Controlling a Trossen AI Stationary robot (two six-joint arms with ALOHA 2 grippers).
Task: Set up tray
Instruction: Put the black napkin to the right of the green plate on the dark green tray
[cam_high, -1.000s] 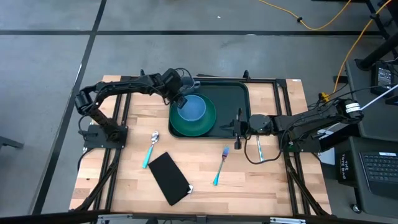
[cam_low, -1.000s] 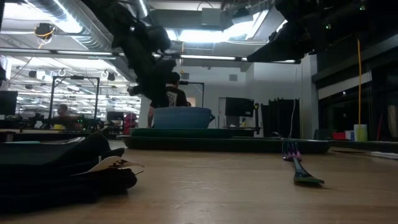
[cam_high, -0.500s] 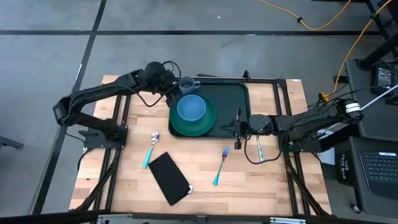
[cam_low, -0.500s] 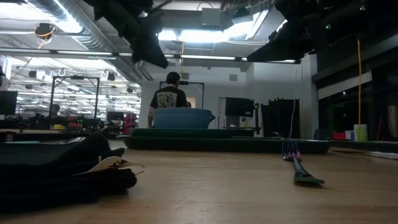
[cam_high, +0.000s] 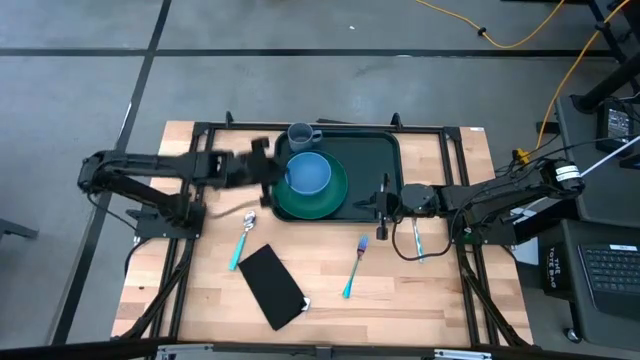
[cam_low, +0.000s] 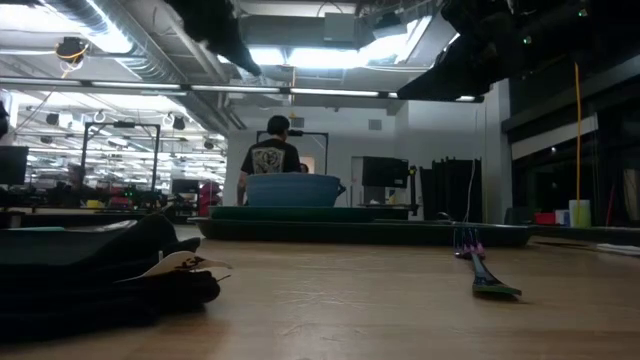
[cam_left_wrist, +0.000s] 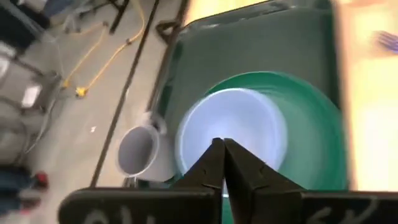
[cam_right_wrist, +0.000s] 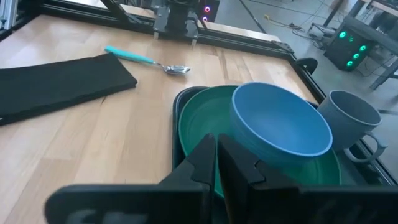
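Centrally, toward twelve o'clock on the surface (cam_high: 320, 300), the tray (cam_high: 375, 160) carries plate (cam_high: 335, 200), bowl (cam_high: 308, 174) and mug (cam_high: 302, 135). Left gripper (cam_high: 268, 172) at its nine o'clock edge and right gripper (cam_high: 383, 196) at three o'clock both have jaws closed, empty.

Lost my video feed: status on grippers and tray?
Left gripper shut, empty, beside dark green plastic tray. Right gripper shut at tray's right rim. Round green plate, blue bowl, grey mug aboard.

Room: grey concrete floor (cam_high: 80, 60) crossed by dark seams; yellow cable (cam_high: 520, 35) trailing across it; ceiling ducts (cam_low: 120, 40) with bright strip lights (cam_low: 330, 55); dark curtain (cam_low: 450, 190) behind; person (cam_low: 268, 160) standing, back turned; keyboard (cam_high: 610, 275) on side desk
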